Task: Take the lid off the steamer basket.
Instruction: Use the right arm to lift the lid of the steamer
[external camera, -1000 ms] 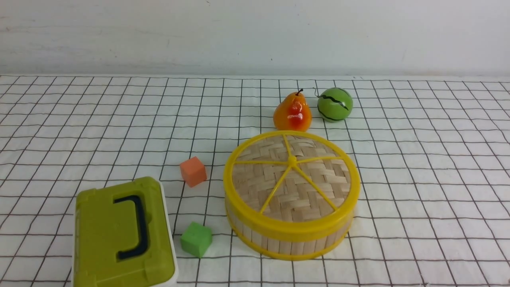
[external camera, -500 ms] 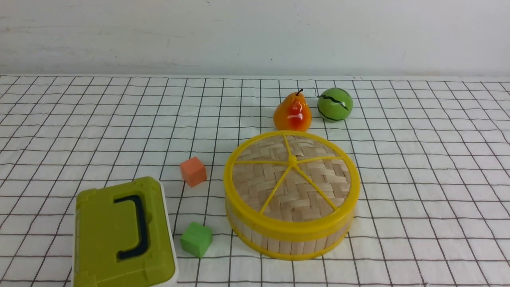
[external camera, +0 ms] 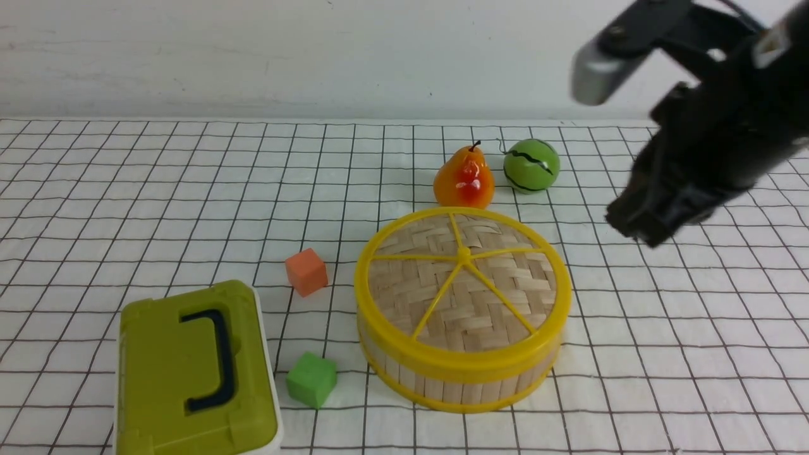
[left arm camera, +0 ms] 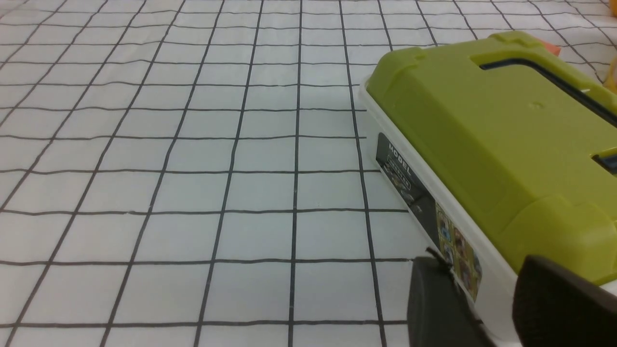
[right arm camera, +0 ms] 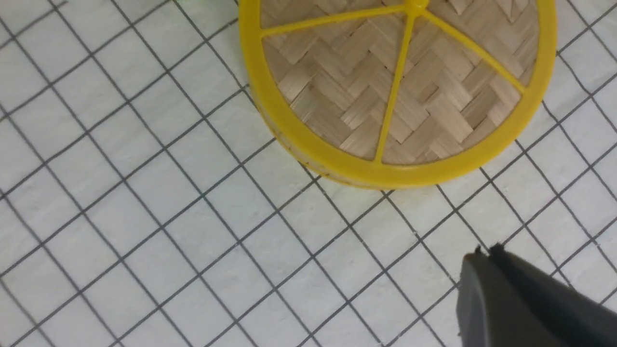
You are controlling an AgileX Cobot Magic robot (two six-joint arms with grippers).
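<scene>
The right arm enters the front view from the upper right corner and slopes down and toward the left, its dark wrist housing tilted; the right gripper (external camera: 641, 227) hangs in the air above the checked cloth (external camera: 126, 189), touching nothing; in the right wrist view its two fingertips (right arm camera: 496, 253) sit side by side with no cloth showing between them, so the jaws stand closed on nothing. The lid (external camera: 462, 278) lies flat on the steamer basket (external camera: 442, 388), its yellow rim seated on the basket's top rim all the way round; the basket stands on the cloth just right of centre, lower than the right gripper and to its left, well apart from it; the lid's centre knob is farther still from the fingertips than the lid's near rim. The left arm is out of the front view; in the left wrist view the left gripper (left arm camera: 482, 270) sits low over the cloth with its fingers (left arm camera: 436, 303) spread and a clear gap between them, holding nothing; the olive-green box (left arm camera: 482, 125) lies just beyond it. A toy pear (external camera: 464, 177) and a green striped ball (external camera: 531, 165) stand just behind the basket; an orange cube (external camera: 306, 272) and a green cube (external camera: 311, 379) lie between the basket and the box.
</scene>
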